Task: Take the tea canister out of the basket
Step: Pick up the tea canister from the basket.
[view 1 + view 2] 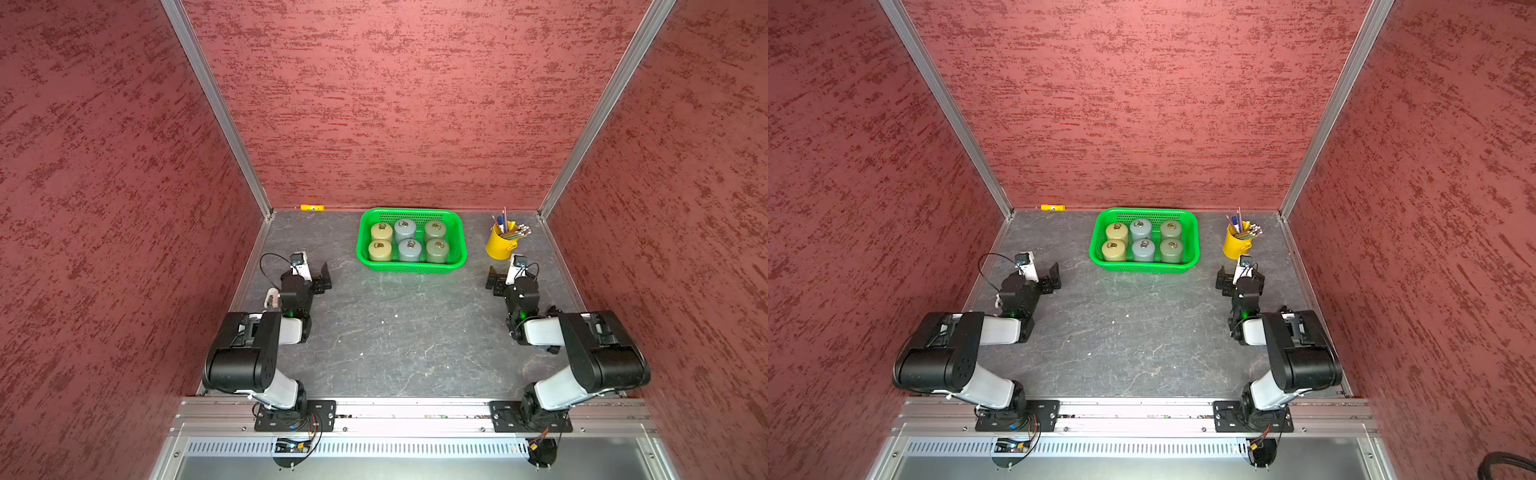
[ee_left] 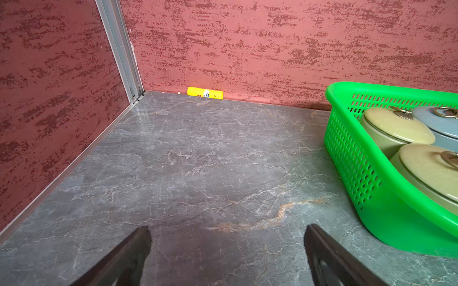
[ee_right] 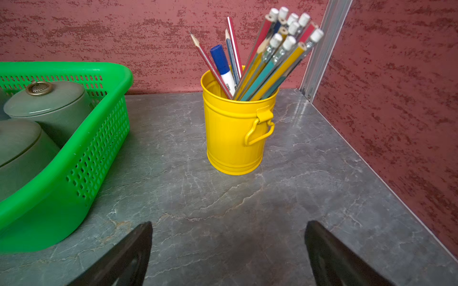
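On your left, the black-and-white left arm sits folded near the side wall. The left jaws are spread wide and grasp nothing, with only bare grey marbled worktop showing between them in the left wrist view. A small yellow tube lies against the back wall. At the back centre stands the bright green perforated plastic basket, well apart from both arms. All six round lidded tea canisters stand upright inside it in two rows of three: a cream pair, then a grey-blue pair, then a sage-green pair. Just right of the basket is a small yellow metal bucket filled with pencils. The black-and-white right arm is folded too. The right jaws are likewise released and empty, facing the bucket without touching it.
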`<move>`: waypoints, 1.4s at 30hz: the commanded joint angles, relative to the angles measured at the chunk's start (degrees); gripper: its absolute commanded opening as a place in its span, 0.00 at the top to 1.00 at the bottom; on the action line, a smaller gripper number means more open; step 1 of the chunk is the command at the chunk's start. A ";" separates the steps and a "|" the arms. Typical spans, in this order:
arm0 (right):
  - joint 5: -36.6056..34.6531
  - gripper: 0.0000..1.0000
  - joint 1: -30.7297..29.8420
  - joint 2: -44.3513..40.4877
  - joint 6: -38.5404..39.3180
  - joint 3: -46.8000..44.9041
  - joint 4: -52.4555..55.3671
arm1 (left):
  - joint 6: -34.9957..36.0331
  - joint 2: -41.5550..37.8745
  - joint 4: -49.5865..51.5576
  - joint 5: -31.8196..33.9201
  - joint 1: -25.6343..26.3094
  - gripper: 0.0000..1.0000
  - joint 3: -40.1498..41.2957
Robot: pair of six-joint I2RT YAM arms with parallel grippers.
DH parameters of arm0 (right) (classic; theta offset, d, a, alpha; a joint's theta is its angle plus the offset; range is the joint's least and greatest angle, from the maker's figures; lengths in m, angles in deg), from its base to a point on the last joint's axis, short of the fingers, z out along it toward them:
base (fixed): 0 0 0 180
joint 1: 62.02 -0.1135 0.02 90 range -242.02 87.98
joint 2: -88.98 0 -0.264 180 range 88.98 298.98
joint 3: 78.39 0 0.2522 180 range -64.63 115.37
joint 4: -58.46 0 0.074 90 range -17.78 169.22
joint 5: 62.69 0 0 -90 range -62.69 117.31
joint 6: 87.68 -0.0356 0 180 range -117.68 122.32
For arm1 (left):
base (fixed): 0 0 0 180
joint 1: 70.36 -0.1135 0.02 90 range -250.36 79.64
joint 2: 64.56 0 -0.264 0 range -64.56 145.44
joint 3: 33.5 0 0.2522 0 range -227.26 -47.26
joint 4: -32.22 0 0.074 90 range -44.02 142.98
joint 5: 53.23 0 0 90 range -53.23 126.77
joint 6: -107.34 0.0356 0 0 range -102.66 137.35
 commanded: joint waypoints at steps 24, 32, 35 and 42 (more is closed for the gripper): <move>0.99 0.01 0.32 0.02 0.07 0.75 -1.15 | 0.47 -0.13 0.90 -3.57 -1.23 0.00 -1.02; 5.55 0.01 0.18 -15.86 1.19 10.78 26.81 | 2.30 -14.55 18.63 2.50 2.83 0.00 -4.58; 9.83 0.01 -0.62 -18.19 -0.93 20.18 42.88 | 2.09 -17.39 29.94 2.75 6.10 0.00 -11.17; 10.87 0.01 -6.92 -18.26 -4.94 33.84 63.65 | 1.47 -17.83 44.77 1.84 17.15 0.00 -21.97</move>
